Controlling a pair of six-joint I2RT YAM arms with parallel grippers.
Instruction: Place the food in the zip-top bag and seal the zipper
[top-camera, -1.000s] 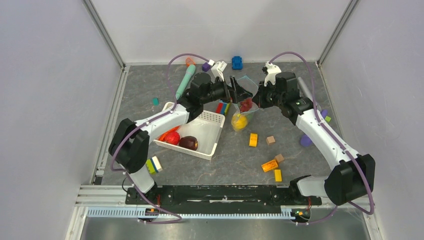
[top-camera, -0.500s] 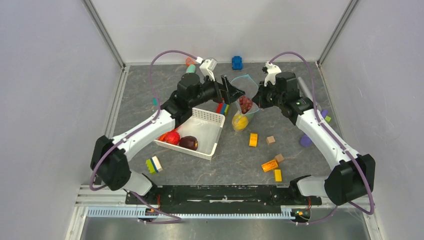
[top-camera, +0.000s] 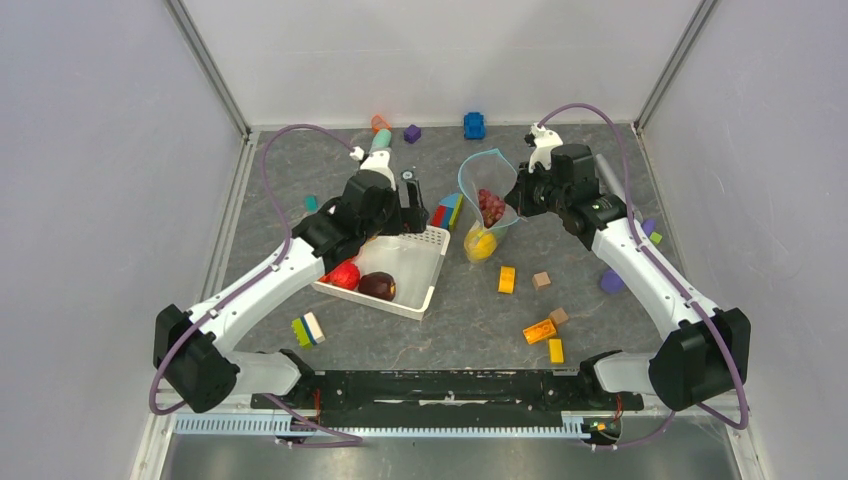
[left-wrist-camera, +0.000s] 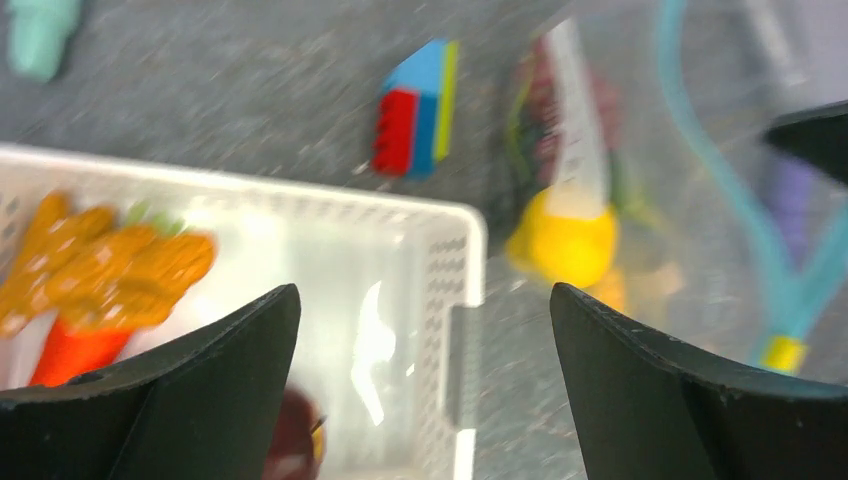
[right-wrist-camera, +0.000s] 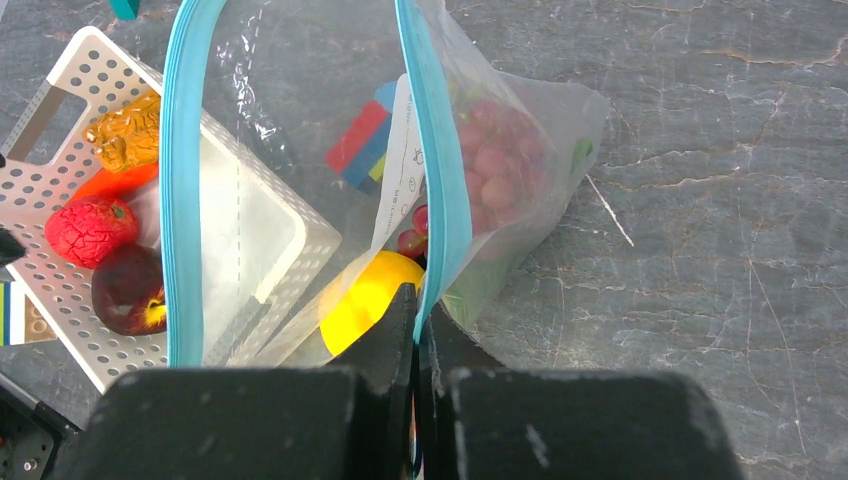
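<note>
The clear zip-top bag (top-camera: 487, 190) hangs mouth-up, held by my right gripper (top-camera: 521, 190). That gripper (right-wrist-camera: 418, 300) is shut on one side of the light-blue zipper (right-wrist-camera: 440, 170). The zipper's other side (right-wrist-camera: 182, 180) stands apart, so the mouth gapes. Inside lie purple grapes (right-wrist-camera: 495, 160), a yellow fruit (right-wrist-camera: 362, 297) and something green (right-wrist-camera: 578, 155). My left gripper (top-camera: 415, 203) is open and empty over the far rim of the white basket (top-camera: 437, 268). In the left wrist view this gripper (left-wrist-camera: 422, 295) hangs above the basket corner (left-wrist-camera: 455, 230). A red fruit (top-camera: 345, 275), a maroon fruit (top-camera: 377, 286) and a carrot (left-wrist-camera: 110, 280) lie in the basket.
A red, blue and yellow block stack (top-camera: 447, 212) lies between basket and bag. Loose blocks (top-camera: 507, 279) (top-camera: 541, 280) (top-camera: 540, 330) are scattered right of the basket. A teal marker toy (top-camera: 378, 148), a purple piece (top-camera: 412, 133) and a blue toy (top-camera: 474, 125) lie near the back wall.
My left arm has pulled back from the bag's mouth, leftward and nearer, and now hangs over the basket, still open. The right gripper and the bag have stayed put.
</note>
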